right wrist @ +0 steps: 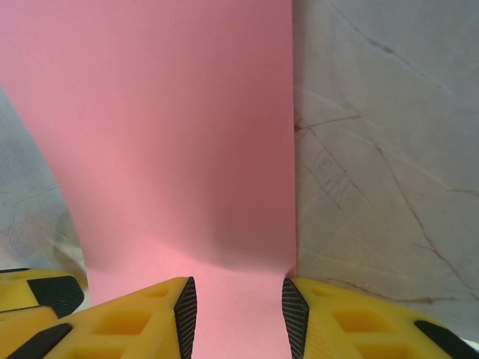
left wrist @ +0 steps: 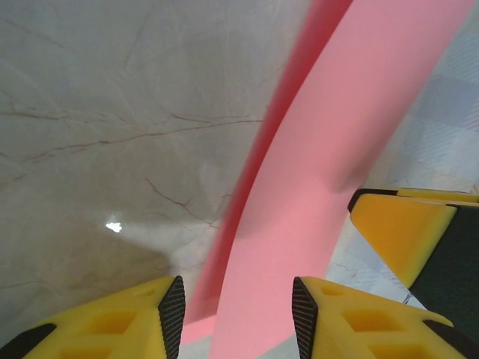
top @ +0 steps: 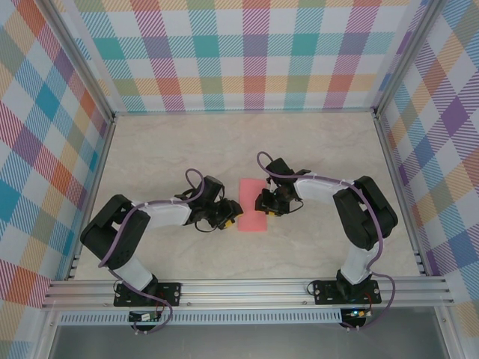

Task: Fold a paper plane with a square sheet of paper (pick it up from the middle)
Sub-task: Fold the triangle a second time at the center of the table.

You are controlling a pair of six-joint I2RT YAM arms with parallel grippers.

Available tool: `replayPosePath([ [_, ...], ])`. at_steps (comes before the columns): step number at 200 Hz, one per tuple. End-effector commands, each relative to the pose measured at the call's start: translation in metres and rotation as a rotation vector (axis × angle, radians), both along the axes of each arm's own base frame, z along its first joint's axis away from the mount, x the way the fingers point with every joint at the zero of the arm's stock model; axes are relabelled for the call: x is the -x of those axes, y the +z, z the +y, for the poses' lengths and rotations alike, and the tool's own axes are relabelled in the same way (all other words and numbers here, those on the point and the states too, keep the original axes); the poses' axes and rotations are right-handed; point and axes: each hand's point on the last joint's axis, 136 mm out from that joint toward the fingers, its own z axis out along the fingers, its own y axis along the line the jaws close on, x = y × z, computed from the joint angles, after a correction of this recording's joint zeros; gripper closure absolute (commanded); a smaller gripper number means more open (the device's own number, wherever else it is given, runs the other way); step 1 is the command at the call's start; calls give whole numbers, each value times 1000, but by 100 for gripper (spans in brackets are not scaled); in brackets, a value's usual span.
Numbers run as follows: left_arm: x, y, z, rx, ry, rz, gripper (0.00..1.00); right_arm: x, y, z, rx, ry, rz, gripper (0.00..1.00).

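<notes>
While the left claw (top: 227,215) and right claw (top: 266,202) face each other over the table (top: 314,149), paper (top: 248,200) between them, left jaws apart, raised curl of paper running forward between its fingers (left wrist: 135,321), right jaws apart, paper spread between and ahead of its fingers (right wrist: 142,321).

The table (top: 150,149) — a pale, marble-patterned top with thin brown veins — carries the square sheet of paper (top: 253,205) near its middle. From above, the salmon-pink sheet reads as a rectangle, longer front to back. In the wrist views it curves up off the surface.
</notes>
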Motion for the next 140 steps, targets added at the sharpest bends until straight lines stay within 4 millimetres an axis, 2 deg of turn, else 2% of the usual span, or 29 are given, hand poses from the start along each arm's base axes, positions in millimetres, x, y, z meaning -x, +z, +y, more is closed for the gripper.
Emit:
replayPosePath([
  [1, 3, -2, -8, 23, -22, 13, 56, 16, -23, -17, 83, -15, 66, 61],
  [140, 3, 3, -19, 52, -61, -4, 63, 17, -28, -16, 82, -21, 84, 60],
])
